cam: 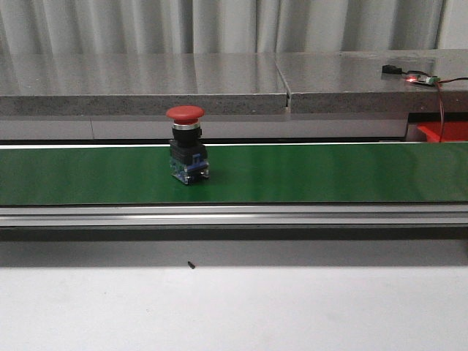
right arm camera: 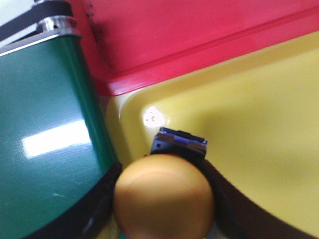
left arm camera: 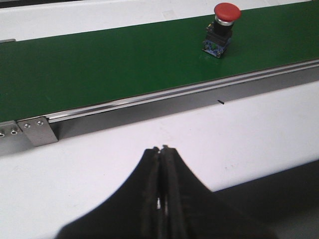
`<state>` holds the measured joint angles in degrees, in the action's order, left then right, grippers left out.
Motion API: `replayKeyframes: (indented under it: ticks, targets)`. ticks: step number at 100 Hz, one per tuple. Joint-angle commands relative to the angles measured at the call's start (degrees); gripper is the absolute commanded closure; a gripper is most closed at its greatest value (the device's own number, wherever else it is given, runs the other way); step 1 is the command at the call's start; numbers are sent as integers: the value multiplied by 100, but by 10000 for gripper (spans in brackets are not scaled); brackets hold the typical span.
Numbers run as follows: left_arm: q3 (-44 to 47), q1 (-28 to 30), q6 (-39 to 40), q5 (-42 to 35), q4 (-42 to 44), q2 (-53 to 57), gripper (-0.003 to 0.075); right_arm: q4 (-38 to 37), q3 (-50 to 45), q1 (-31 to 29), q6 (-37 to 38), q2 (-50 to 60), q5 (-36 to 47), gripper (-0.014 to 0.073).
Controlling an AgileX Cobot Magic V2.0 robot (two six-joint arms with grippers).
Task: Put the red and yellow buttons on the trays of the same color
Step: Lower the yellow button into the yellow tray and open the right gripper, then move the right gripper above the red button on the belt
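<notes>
A red mushroom button (cam: 186, 153) with a black and blue base stands upright on the green conveyor belt (cam: 292, 174); it also shows in the left wrist view (left arm camera: 222, 27). My left gripper (left arm camera: 161, 149) is shut and empty over the white table, well short of the belt. My right gripper (right arm camera: 162, 199) is shut on a yellow button (right arm camera: 164, 196), its blue base (right arm camera: 180, 141) pointing down over the yellow tray (right arm camera: 249, 129). The red tray (right arm camera: 174, 40) lies beside the yellow tray; a corner shows in the front view (cam: 444, 131).
The belt's metal rail (cam: 234, 214) runs along the belt's near side. A grey ledge (cam: 146, 84) lies behind the belt, with a small circuit board and wires (cam: 418, 77) at the right. The belt's end roller (right arm camera: 55, 25) sits next to the trays.
</notes>
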<state>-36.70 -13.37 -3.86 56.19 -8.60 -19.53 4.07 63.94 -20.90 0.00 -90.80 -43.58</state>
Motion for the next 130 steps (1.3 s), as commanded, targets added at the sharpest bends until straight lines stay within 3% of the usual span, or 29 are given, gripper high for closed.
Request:
replayKeyframes:
  ticks: [1,39,49,58,65,115,130]
  targets:
    - [-142,-50,40,-357,-71,-55,739,74,110,-32,31,-38,292,305]
    - [-142,-50,40,-357,-71,-55,739,94,110,-32,87,-773,334,298]
    - [-142,-50,40,-357,-71,-55,739,102,110,-32,85,-766,366,191]
    - [-142,-50,40,-357,-71,-55,739,102,110,-32,85,-766,366,42]
    - [-142,-50,40,-357,-71,-55,739,106,110,-32,89,-753,382,-6]
    - [-142,-50,40,-357,-71,-55,739,105,110,-13,89,523,310,-7]
    - [-142,-50,40,-357,-71,-55,739,111,116,298,-84,975,72,-7]
